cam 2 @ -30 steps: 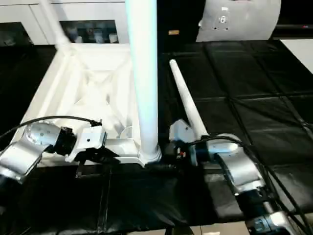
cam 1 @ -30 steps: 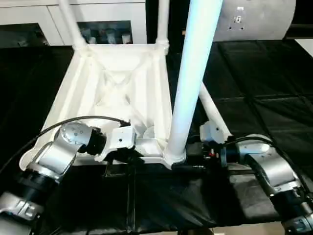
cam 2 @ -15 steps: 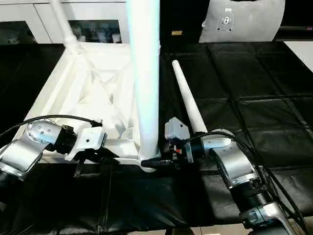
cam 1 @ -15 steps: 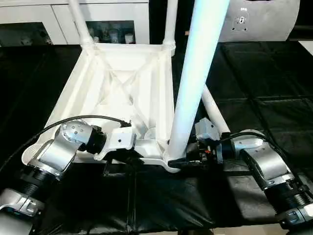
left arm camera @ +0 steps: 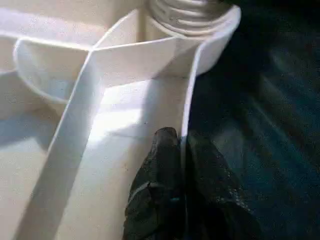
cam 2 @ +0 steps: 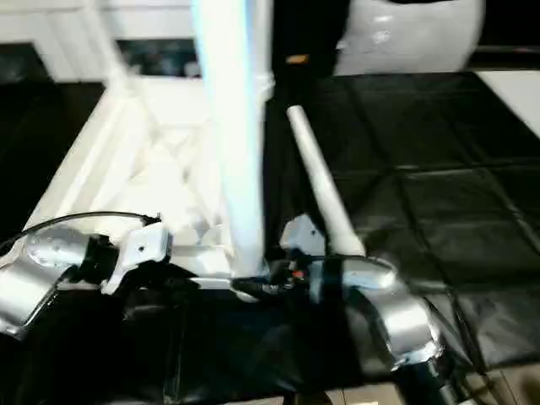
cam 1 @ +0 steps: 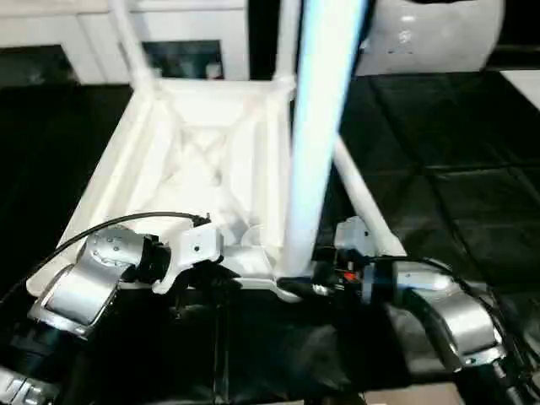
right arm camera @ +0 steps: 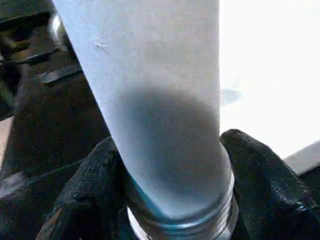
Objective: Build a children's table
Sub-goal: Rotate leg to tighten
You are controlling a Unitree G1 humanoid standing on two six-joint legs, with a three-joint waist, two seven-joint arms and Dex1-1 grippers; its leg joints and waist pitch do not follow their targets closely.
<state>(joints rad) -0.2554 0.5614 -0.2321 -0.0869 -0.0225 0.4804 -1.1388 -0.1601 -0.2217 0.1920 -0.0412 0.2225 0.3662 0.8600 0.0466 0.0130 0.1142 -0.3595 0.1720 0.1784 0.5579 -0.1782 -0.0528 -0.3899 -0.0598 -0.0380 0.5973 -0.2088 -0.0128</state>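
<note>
**Both hands on the near edge of the upturned tabletop**

Black quilted padding (cam 1: 456, 169) covers the table that carries the work, with white cabinets (cam 1: 51, 34) with dark openings along the far side. On the padding lies the white plastic rectangular tabletop (cam 1: 202, 160), ribbed underside up. Two white cylindrical tube legs (cam 1: 126, 42) rise from its far corner sockets. A third white tube leg (cam 1: 316, 126) stands upright in the near corner socket on the robot's right, its threaded end visible at the socket in the right wrist view. The right hand (right arm camera: 175, 200) has its two black fingers (right arm camera: 265, 185) closed around the base of this leg, one on each side. A fourth white tube leg (cam 2: 321, 194) lies flat on the padding just beside the tabletop's right edge. The left hand (left arm camera: 182, 190) has its fingers pressed together on the tabletop's thin near rim, one on each face of the wall, close to that same corner socket.
</note>
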